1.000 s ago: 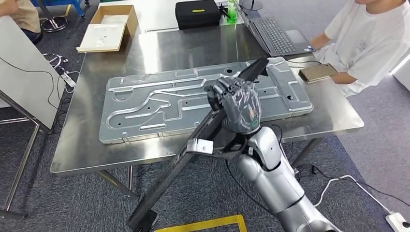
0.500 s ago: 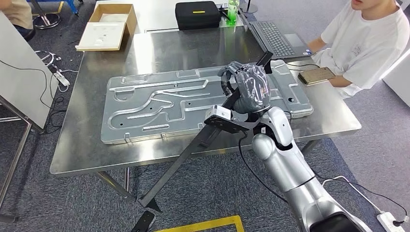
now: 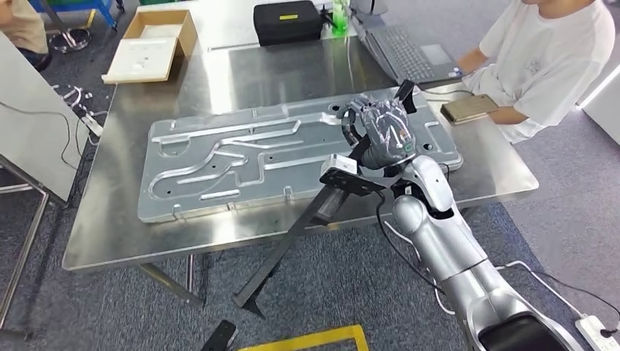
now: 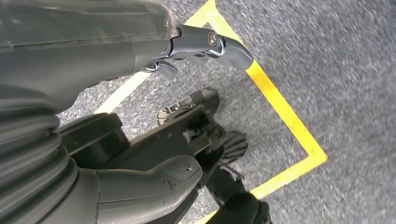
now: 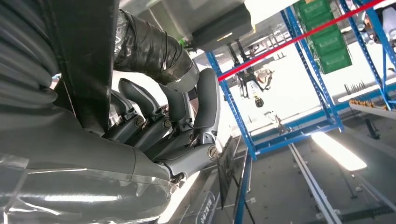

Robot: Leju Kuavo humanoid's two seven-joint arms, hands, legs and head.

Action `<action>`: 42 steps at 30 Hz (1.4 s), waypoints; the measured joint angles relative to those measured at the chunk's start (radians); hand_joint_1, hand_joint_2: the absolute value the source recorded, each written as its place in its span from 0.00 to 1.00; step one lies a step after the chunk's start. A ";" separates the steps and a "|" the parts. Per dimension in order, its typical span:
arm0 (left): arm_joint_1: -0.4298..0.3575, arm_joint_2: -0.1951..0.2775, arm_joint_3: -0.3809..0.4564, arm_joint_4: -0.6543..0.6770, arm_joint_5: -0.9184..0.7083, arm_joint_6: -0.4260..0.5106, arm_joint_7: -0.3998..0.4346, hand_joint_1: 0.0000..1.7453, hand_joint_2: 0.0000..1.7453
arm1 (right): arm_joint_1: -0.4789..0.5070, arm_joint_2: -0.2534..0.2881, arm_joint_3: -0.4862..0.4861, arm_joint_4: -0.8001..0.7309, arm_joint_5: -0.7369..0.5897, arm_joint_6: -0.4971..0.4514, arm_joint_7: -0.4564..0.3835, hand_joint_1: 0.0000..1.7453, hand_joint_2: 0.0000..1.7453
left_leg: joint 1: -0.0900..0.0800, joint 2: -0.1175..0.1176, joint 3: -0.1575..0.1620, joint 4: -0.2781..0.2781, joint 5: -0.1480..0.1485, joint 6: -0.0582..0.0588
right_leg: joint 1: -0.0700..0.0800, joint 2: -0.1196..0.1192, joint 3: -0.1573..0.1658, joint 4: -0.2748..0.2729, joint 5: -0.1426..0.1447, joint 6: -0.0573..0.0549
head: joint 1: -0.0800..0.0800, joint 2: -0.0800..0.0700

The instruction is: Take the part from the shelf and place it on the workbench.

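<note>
Our fingers (image 5: 154, 126) are curled tight around the long black bar (image 3: 307, 223), so our right hand (image 3: 380, 131) is clamped on the part near its upper end, above the right half of the steel table (image 3: 292, 66). From there the bar slopes down past the table's front edge, its lower tip hanging above the grey carpet (image 3: 110, 307) near a yellow floor line (image 3: 307, 340). Under the hand lies a big stamped aluminium panel (image 3: 219, 157), and beyond it a seated person (image 3: 556, 58) with a laptop (image 3: 406, 51) and a phone (image 3: 468, 108).

Our left hand (image 4: 116, 182) hangs over the floor; whether its fingers hold anything we cannot tell (they look loosely bent).

To do this well, we judge we should level the bar, bring its low end up over the edge without catching it, and set it flat, clear of the person, before letting go.
</note>
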 joint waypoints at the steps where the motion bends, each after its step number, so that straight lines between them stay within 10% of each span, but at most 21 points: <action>1: 0.000 0.000 0.000 0.000 0.000 0.000 0.000 0.00 1.00 | -0.001 0.000 0.001 0.001 0.000 0.000 0.000 1.00 1.00 | 0.000 0.000 -0.028 0.061 -0.030 -0.001 | 0.002 0.000 0.001 0.000 -0.001 -0.004 | 0.000 0.000; 4: 0.004 0.000 0.000 0.000 0.000 0.000 0.000 0.00 1.00 | 0.003 0.000 0.003 0.008 0.000 0.000 -0.003 1.00 1.00 | 0.000 -0.001 -0.094 0.187 -0.060 0.001 | 0.010 0.002 0.003 0.002 -0.005 -0.010 | 0.000 0.000; 8: 0.004 0.002 0.000 0.000 0.000 -0.001 0.000 0.00 1.00 | 0.007 0.000 0.008 0.010 0.000 0.000 -0.005 1.00 1.00 | -0.009 -0.003 -0.003 -0.016 0.052 0.025 | 0.016 0.007 0.009 0.007 -0.012 -0.008 | 0.000 0.000; 13: 0.004 0.003 0.000 0.000 0.000 0.001 -0.002 0.00 1.00 | 0.010 -0.004 0.013 0.010 0.000 -0.001 -0.006 1.00 1.00 | -0.011 -0.002 0.034 -0.093 0.066 0.039 | 0.015 0.006 0.007 0.011 -0.016 0.016 | 0.000 0.000; 19: 0.003 0.002 0.000 0.000 0.001 0.015 -0.012 0.00 1.00 | 0.016 -0.017 0.017 0.010 0.000 -0.004 -0.006 1.00 1.00 | -0.005 0.000 0.048 -0.106 0.067 0.049 | 0.003 0.003 -0.127 0.263 -0.117 0.042 | 0.001 0.000; 24: 0.009 -0.003 0.000 0.001 0.001 0.017 -0.016 0.00 1.00 | 0.021 -0.030 0.019 0.007 0.000 -0.012 -0.002 1.00 1.00 | -0.004 -0.002 0.051 -0.084 0.043 0.029 | -0.007 -0.003 -0.026 0.031 0.009 0.045 | 0.001 0.000; 29: 0.013 -0.003 0.000 0.002 0.000 0.020 -0.018 0.00 1.00 | 0.030 -0.039 0.020 0.002 0.000 -0.020 0.000 1.00 1.00 | -0.004 0.000 0.045 -0.063 0.021 0.004 | -0.002 0.002 -0.017 0.011 0.003 0.012 | -0.001 0.000; 34: 0.015 -0.003 0.000 0.002 0.000 0.020 -0.018 0.00 1.00 | 0.037 -0.040 0.021 -0.001 0.002 -0.021 0.000 1.00 1.00 | -0.004 -0.001 -0.083 0.184 -0.074 0.001 | 0.007 0.003 -0.005 0.010 -0.006 -0.009 | -0.001 0.000; 38: 0.014 -0.002 0.000 0.002 0.000 0.026 -0.012 0.00 1.00 | 0.041 -0.041 0.021 -0.002 0.002 -0.021 0.000 1.00 1.00 | -0.014 -0.002 -0.019 0.020 0.042 0.030 | 0.018 0.007 0.008 0.011 -0.014 -0.011 | -0.001 0.000; 42: 0.005 0.001 0.000 0.002 0.002 0.025 -0.002 0.00 1.00 | 0.039 -0.041 0.023 -0.003 0.002 -0.021 -0.001 1.00 1.00 | -0.025 -0.004 0.025 -0.080 0.063 0.046 | 0.015 0.008 0.010 0.006 -0.013 0.005 | -0.001 0.000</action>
